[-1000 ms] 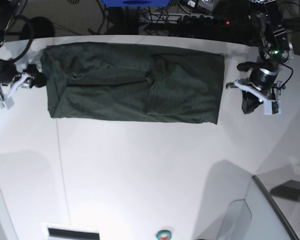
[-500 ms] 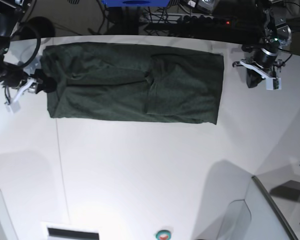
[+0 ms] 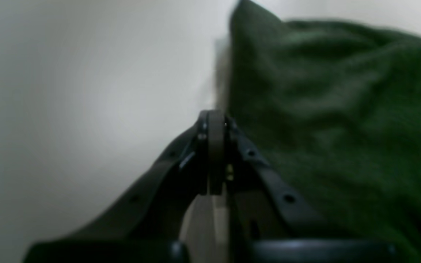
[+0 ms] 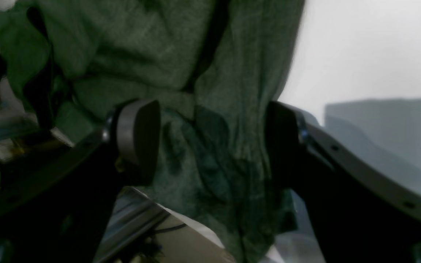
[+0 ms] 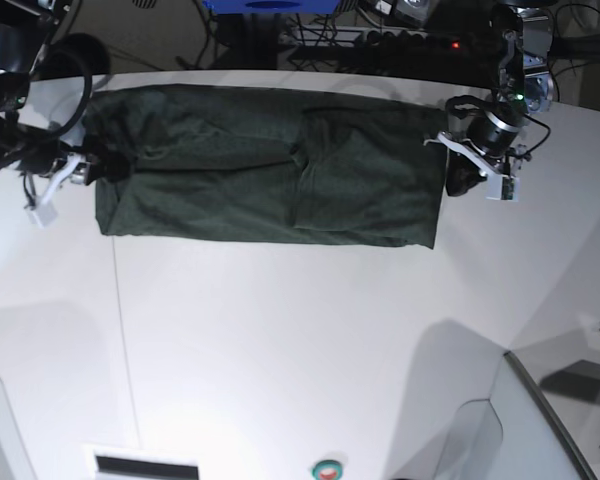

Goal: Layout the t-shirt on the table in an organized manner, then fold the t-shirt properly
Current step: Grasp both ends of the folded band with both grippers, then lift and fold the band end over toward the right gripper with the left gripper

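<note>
The dark green t-shirt [image 5: 270, 165] lies on the white table [image 5: 300, 340] as a long rectangle folded along its length, near the far edge. My left gripper [image 5: 457, 180] is shut and empty, its tips [image 3: 216, 117] right beside the shirt's [image 3: 342, 128] right-hand edge. My right gripper [image 5: 104, 166] is open at the shirt's left edge. In the right wrist view, rumpled cloth [image 4: 210, 73] lies between its two spread fingers [image 4: 137, 131], and the gripper [image 4: 210, 142] straddles the cloth.
Cables and a power strip [image 5: 380, 40] run behind the table's far edge, next to a blue object [image 5: 270, 5]. A thin seam [image 5: 120, 330] crosses the table on the left. A grey panel [image 5: 540, 420] sits at the lower right.
The left arm has swung in from the right, up to the shirt's right edge, staying shut. The right gripper has slid rightward onto the shirt's left edge, staying open.
</note>
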Robot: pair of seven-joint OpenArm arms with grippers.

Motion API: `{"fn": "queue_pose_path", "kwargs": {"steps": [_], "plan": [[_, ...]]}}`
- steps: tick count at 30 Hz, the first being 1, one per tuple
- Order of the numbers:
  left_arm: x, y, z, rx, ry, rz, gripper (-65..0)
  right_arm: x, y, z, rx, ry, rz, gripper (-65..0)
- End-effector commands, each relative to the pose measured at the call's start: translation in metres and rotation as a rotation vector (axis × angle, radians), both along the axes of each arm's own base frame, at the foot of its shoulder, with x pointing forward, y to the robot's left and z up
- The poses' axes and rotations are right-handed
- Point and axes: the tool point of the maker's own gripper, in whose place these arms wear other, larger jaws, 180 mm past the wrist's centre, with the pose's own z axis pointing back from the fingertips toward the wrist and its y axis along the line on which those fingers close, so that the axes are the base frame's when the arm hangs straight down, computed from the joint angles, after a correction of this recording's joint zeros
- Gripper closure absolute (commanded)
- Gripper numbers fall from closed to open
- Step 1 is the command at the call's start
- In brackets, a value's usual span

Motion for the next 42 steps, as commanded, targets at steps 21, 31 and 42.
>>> {"fn": "queue_pose_path", "kwargs": {"steps": [21,31,42], "plan": [[0.014,-0.026,0.003,-0.068,-0.041,-0.001,0.0,-0.030,0.037,-0.021,0.003,0.124,0.105,-38.3],[0.012,-0.059,-0.002,-0.094,-0.024,-0.077,0.0,-0.023,0.033,-0.020,-0.003,0.092,0.083,-31.7],[0.011,-0.065,-0.004,-0.101,-0.020,-0.087,0.0,-0.008,0.031,-0.014,-0.011,0.051,0.074,-0.6]]}}
